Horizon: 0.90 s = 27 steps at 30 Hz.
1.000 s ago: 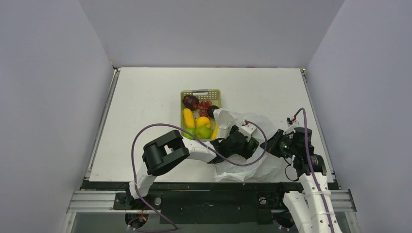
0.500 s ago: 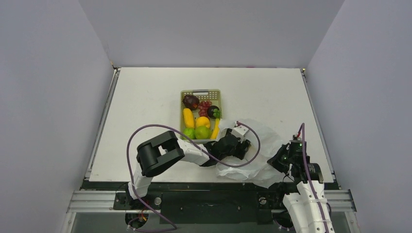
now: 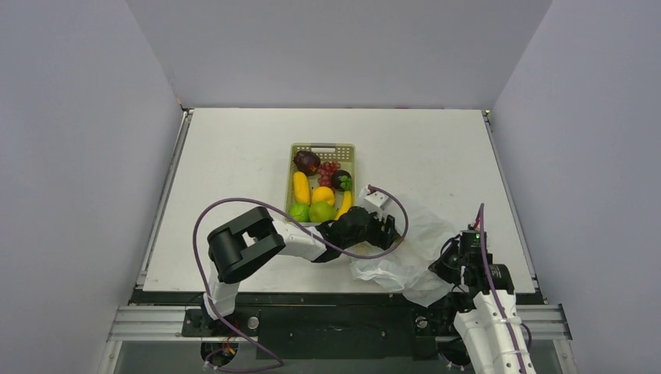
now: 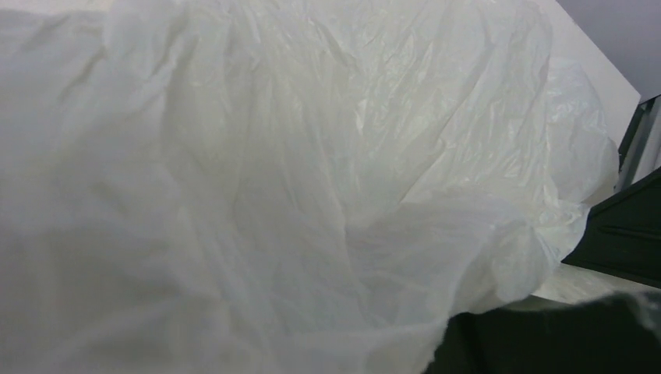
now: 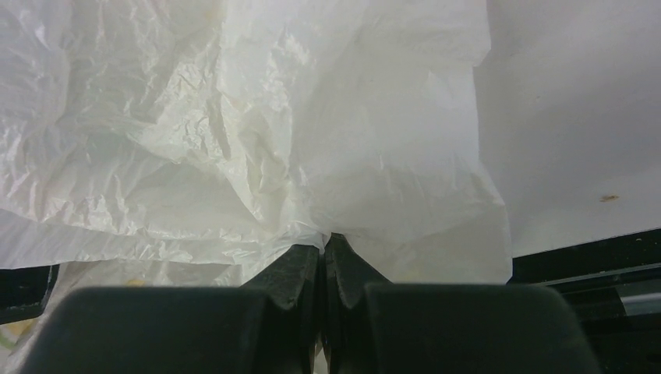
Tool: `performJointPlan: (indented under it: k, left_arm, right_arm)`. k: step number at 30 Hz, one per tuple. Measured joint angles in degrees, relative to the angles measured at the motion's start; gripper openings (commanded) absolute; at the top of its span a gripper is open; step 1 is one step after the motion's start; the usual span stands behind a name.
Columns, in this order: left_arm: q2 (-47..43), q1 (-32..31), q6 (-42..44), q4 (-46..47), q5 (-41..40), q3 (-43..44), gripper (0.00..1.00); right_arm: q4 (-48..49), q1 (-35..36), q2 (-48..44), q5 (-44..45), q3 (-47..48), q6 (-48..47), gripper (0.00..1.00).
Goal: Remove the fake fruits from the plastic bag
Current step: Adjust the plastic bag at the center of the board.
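Observation:
The white plastic bag (image 3: 411, 248) lies crumpled near the front edge, right of the yellow-green basket. It fills the left wrist view (image 4: 296, 156) and the right wrist view (image 5: 234, 132). My right gripper (image 5: 323, 240) is shut on a fold of the bag at its near right side (image 3: 446, 263). My left gripper (image 3: 385, 231) is pressed into the bag's left side, and one of its fingers is hidden by plastic. Fake fruits lie in the basket: a dark maroon one (image 3: 306, 162), a green one (image 3: 322, 212), yellow ones and red grapes. No fruit shows inside the bag.
The basket (image 3: 321, 148) stands mid-table, just beyond the left gripper. The table's front edge and black rail (image 3: 335, 296) lie close under the bag. The left arm's purple cable (image 3: 234, 206) loops over the table.
My right gripper has pulled back toward the near right corner, dragging the bag off the basket's edge. My left gripper has risen a little.

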Motion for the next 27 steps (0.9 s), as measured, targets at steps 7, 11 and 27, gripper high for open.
performJointPlan:
  k: [7, 11, 27]
  left_arm:
    - [-3.61, 0.09, -2.45, -0.81, 3.72, -0.07, 0.50]
    - [-8.00, 0.13, -4.39, -1.60, 7.69, -0.04, 0.43]
    - [-19.28, 0.74, -7.32, -11.02, 18.47, 0.26, 0.42]
  right_arm:
    - [1.36, 0.00, -0.11, 0.63, 1.86, 0.55, 0.00]
    - [3.08, 0.00, -0.02, 2.08, 3.58, 1.09, 0.00]
    - [8.72, -0.55, 9.07, 8.61, 13.86, -0.85, 0.00]
